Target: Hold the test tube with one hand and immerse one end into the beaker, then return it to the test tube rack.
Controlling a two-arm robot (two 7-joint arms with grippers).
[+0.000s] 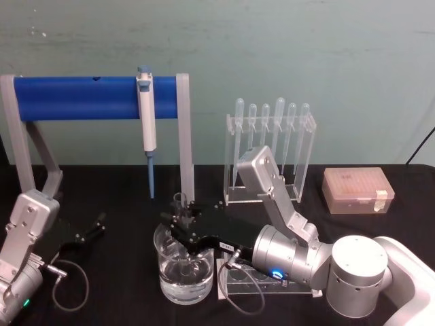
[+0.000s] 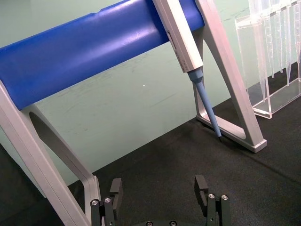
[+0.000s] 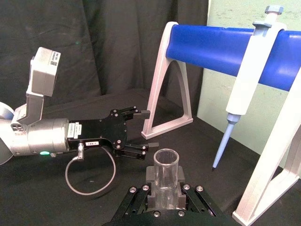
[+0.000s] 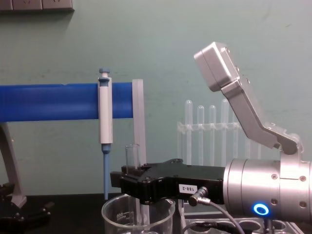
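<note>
While right pincer (image 1: 180, 221) clamps test tube (image 1: 180, 202), tube bottom inside part-filled beaker (image 1: 204, 288); left pincer (image 1: 92, 229) apart, idle.

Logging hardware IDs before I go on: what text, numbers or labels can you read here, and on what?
"188-2": white label on the right pincer, which holds the test tube.
Left pincer white label: too small to read.
Beaker white graduation marks: too blurred to read.

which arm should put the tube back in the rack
Right. The right gripper is shut on the test tube at the beaker, beside the rack; the left gripper rests open, farther off.
</note>
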